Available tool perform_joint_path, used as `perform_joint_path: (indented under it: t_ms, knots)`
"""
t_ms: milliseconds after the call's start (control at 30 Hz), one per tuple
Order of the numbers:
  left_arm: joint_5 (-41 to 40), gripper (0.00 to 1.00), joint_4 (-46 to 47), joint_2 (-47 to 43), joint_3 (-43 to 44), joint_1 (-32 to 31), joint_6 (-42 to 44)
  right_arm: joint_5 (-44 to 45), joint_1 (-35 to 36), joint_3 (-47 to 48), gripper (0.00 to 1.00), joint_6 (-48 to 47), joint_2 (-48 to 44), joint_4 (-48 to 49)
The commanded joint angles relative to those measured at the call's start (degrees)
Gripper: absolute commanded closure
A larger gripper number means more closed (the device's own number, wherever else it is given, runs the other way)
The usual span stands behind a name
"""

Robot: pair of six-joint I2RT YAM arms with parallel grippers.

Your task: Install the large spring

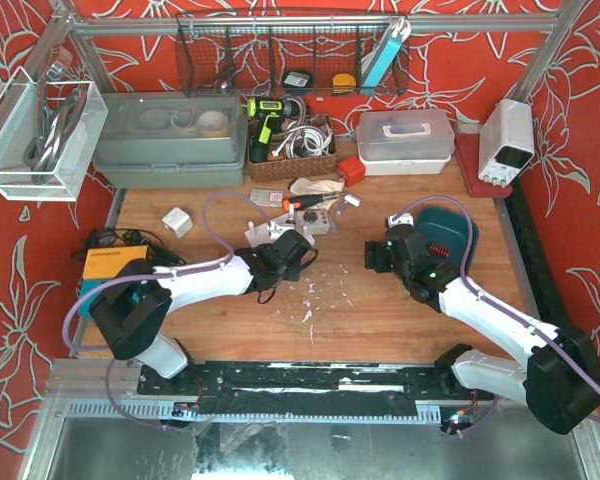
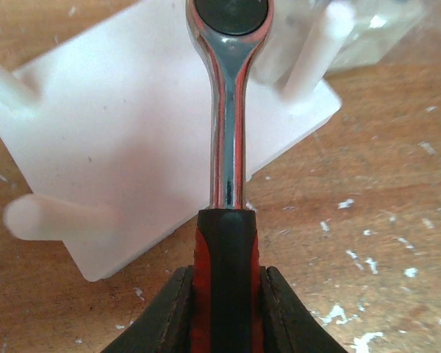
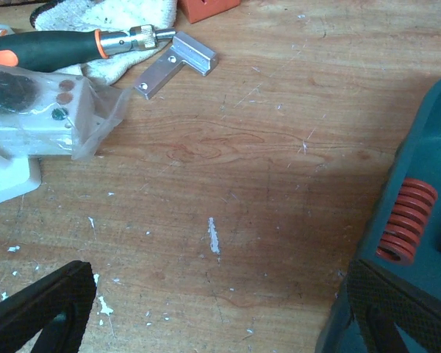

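The large spring (image 3: pixel 406 220), a red coil, lies in the teal tray (image 3: pixel 426 147) at the right of the right wrist view; from above the spring (image 1: pixel 438 250) shows just right of my right gripper (image 1: pixel 380 250). That right gripper (image 3: pixel 220 309) hangs open over bare wood, left of the tray, holding nothing. My left gripper (image 2: pixel 226 309) is shut on the red-and-black handle of a chrome ratchet wrench (image 2: pixel 228 132). The wrench head reaches over a white plate with pegs (image 2: pixel 132 147). From above, the left gripper (image 1: pixel 285 255) sits at the table's middle.
An orange-and-black screwdriver (image 3: pixel 66 45), a white glove (image 3: pixel 117 15), an aluminium bracket (image 3: pixel 178 65) and a bagged white part (image 3: pixel 37 110) lie between the arms. Storage boxes (image 1: pixel 160 135), a basket of tools (image 1: pixel 290 150) and a power supply (image 1: pixel 507 140) line the back.
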Motion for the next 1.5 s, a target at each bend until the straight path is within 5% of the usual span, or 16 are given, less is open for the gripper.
perform_joint_path:
  t_ms: [0, 267, 567, 900, 1133, 1467]
  knots:
    - [-1.5, 1.00, 1.0, -6.2, 0.4, -0.3, 1.4, 2.2, 0.3, -0.3, 0.06, 0.3, -0.1, -0.2]
    - [-7.8, 1.00, 1.8, -13.8, 1.0, 2.3, 5.4, 2.7, 0.3, -0.4, 0.06, 0.2, -0.6, -0.4]
    - [-4.4, 1.00, 2.7, -15.9, -3.7, 22.9, 5.2, 2.8, 0.3, -0.5, 0.06, 0.0, -1.2, -0.4]
    - [5.1, 0.99, 8.5, -6.7, -9.2, 33.0, 5.8, 2.4, 0.4, -0.4, 0.06, 0.0, -1.3, -0.6]
    - [5.2, 0.88, 7.5, -1.3, -8.7, 34.5, 6.0, 2.3, 0.3, -0.4, 0.06, 0.0, -1.5, -0.6]
    - [4.9, 0.49, 5.5, -4.4, -8.6, 34.7, 4.6, 1.7, 0.4, -0.3, 0.06, -0.2, -0.6, -0.4]
